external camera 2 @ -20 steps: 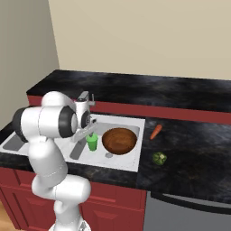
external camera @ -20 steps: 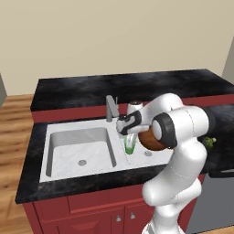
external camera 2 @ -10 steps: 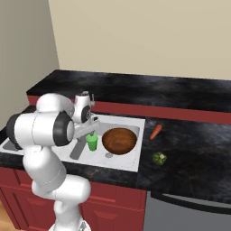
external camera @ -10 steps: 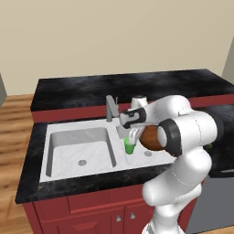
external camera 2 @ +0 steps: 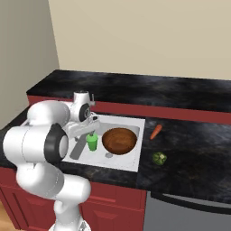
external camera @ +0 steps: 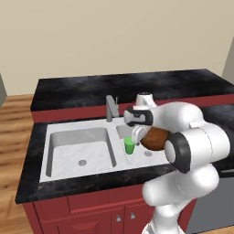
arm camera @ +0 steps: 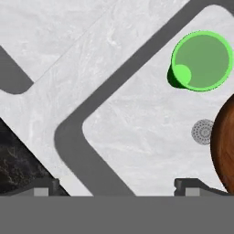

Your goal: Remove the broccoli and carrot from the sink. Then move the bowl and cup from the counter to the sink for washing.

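We are looking over our white arm, whose gripper point(external camera 2: 92, 125) is hanging with its fingers spread wide and gripping nothing, just above the green cup point(external camera 2: 92, 142) that is standing upright in the sink point(external camera 2: 131, 159) beside the brown bowl point(external camera 2: 119, 140). Farther right, the broccoli point(external camera 2: 159, 158) and the carrot point(external camera 2: 155, 131) are lying on the black counter point(external camera 2: 189, 153), so the work is looking finished. We are judging the main risk to be a finger or the wrist clipping the cup while pulling away, tipping it against the bowl, or brushing the faucet point(external camera: 110, 108) behind.
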Available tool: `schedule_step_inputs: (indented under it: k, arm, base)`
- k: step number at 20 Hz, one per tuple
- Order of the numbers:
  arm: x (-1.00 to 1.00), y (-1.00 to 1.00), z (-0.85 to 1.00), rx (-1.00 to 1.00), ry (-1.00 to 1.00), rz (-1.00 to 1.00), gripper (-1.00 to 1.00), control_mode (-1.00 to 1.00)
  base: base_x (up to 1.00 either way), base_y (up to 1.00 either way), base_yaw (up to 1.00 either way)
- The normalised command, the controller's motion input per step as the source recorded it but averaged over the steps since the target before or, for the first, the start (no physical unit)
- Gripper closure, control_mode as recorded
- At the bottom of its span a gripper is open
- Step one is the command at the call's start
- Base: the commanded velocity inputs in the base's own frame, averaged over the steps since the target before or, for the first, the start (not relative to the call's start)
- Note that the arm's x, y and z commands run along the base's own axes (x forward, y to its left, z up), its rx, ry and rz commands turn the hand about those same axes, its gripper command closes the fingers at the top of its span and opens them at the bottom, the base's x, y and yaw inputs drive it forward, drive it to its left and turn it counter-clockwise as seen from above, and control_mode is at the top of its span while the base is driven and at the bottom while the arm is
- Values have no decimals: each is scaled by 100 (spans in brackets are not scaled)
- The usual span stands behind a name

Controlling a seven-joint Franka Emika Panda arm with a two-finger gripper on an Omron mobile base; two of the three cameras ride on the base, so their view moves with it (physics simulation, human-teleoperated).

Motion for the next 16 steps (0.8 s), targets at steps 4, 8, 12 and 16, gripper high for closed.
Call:
schedule_step_inputs:
  k: [4, 8, 12, 16]
  arm:
    - [-33, -4, 30, 0, -4, -10, -100, -100]
    - [-34, -2, 29, 0, -8, -10, -100, -100]
    - [-33, 0, 26, 0, -7, -11, -100, -100]
    - [-34, -2, 25, 0, -5, -12, -100, -100]
  base:
    - [0, 0, 0]
    - [0, 0, 0]
    - [0, 0, 0]
    - [0, 0, 0]
